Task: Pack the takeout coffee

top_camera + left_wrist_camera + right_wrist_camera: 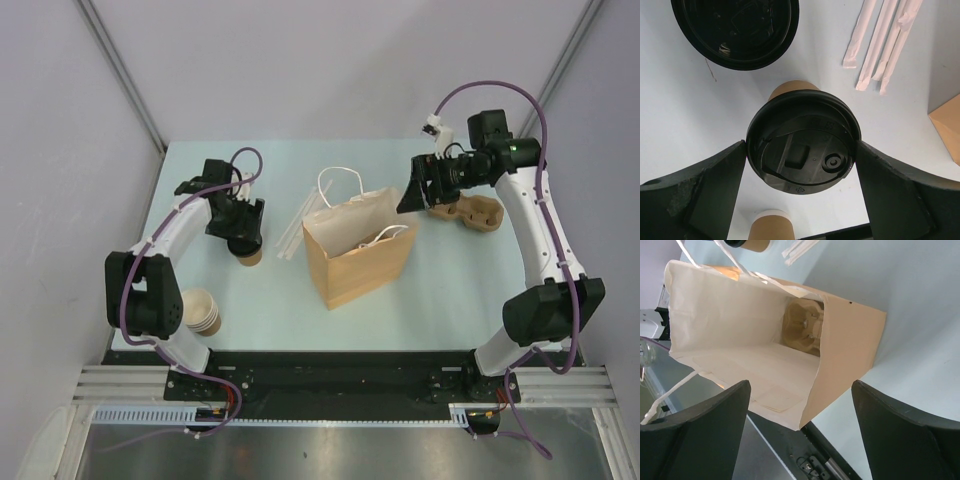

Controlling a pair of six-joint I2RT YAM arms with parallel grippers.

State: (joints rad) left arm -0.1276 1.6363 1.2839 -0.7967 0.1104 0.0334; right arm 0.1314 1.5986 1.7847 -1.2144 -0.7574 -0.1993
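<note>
Top external shows us the table (450,290) with the plain brown paper bag (360,255) standing open at its middle. Right wrist looks inside, where a brown moulded shape (802,327) at the bottom is too shadowed to name. The right gripper (800,387) hangs wide open by the bag's mouth, holding nothing. The left gripper (801,145) straddles the takeout coffee (805,162), upright between the table's left edge and the bag. Its fingers (705,190) sit at the lid's rim, and we cannot tell whether they press. We find the lid's embossed triangle mark (799,189) too small to read. A spare lid (735,30) and wrapped straws (880,50) are cut off at the left wrist view's upper edge.
</note>
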